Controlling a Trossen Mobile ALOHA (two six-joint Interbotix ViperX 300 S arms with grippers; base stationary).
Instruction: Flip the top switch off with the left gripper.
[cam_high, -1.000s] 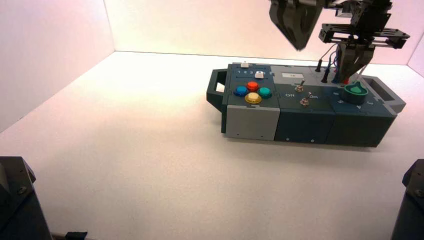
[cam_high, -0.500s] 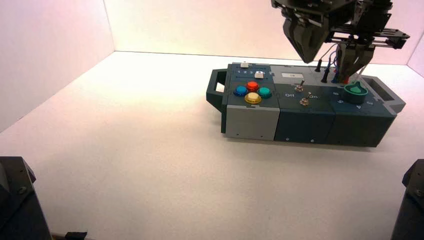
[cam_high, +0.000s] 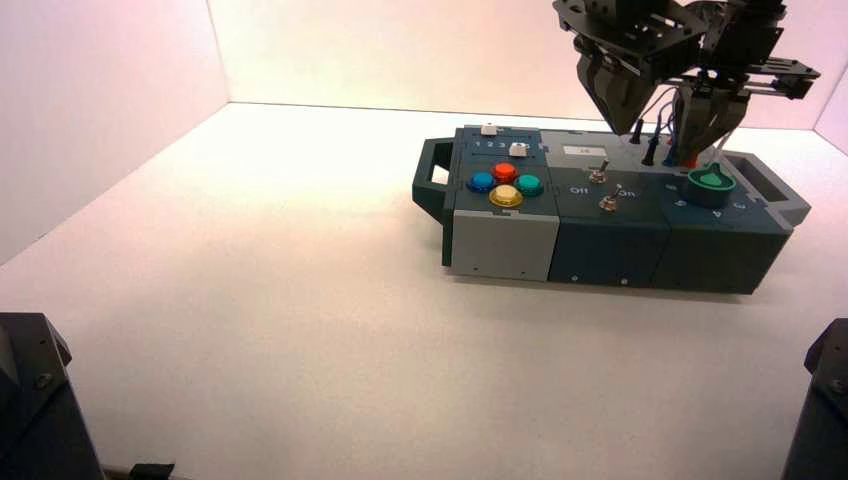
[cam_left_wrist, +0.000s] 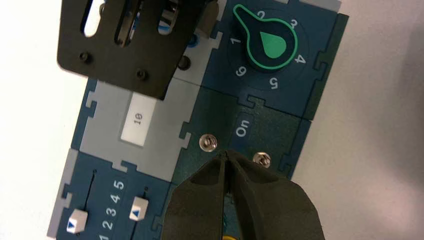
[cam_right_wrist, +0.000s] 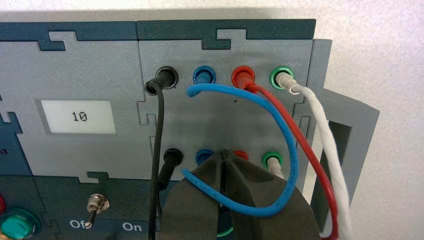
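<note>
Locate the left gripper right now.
In the high view the left gripper hangs shut above the box's rear edge, over the top switch, beside the right gripper.

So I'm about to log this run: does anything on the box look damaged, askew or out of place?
Nothing stands out. The box sits flat, its wires are plugged in, and the top switch looks intact. The left tool hangs over the switches, fingers together.
</note>
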